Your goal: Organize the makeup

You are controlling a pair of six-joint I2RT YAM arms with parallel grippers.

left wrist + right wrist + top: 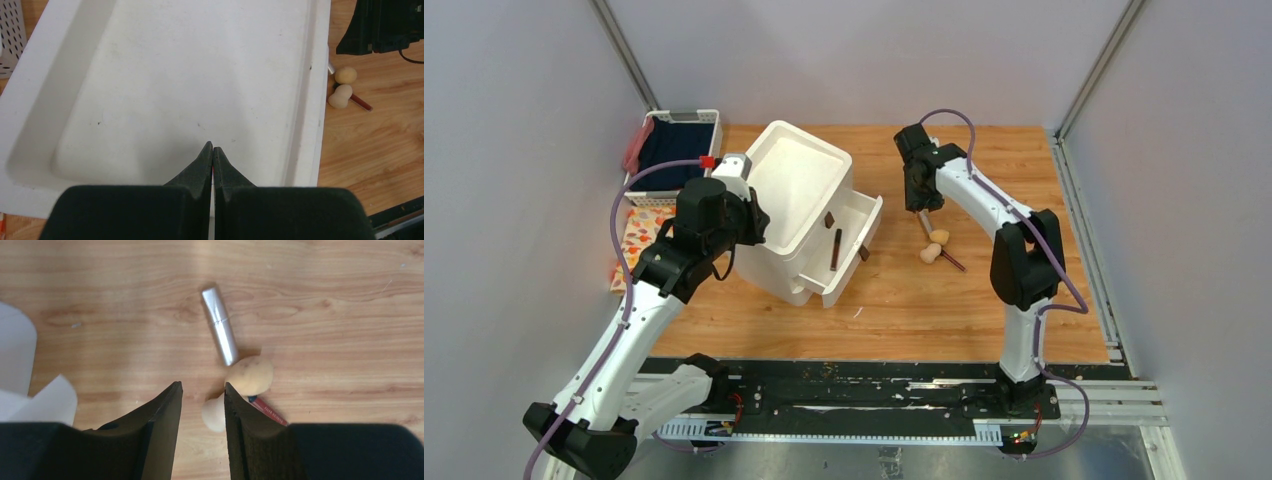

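Note:
On the wooden table lie a silver tube, a round beige sponge, a second gourd-shaped beige sponge and a reddish-brown pencil. My right gripper is open just above them, and its right finger hides part of the second sponge. The same group shows in the top view and in the left wrist view. A dark stick lies in the open drawer of the white box. My left gripper is shut over the box's top tray.
The white three-drawer box stands tilted mid-table with brown knobs. A white basket with dark blue cloth sits at the back left, with a patterned cloth in front of it. Metal rails run along the right edge.

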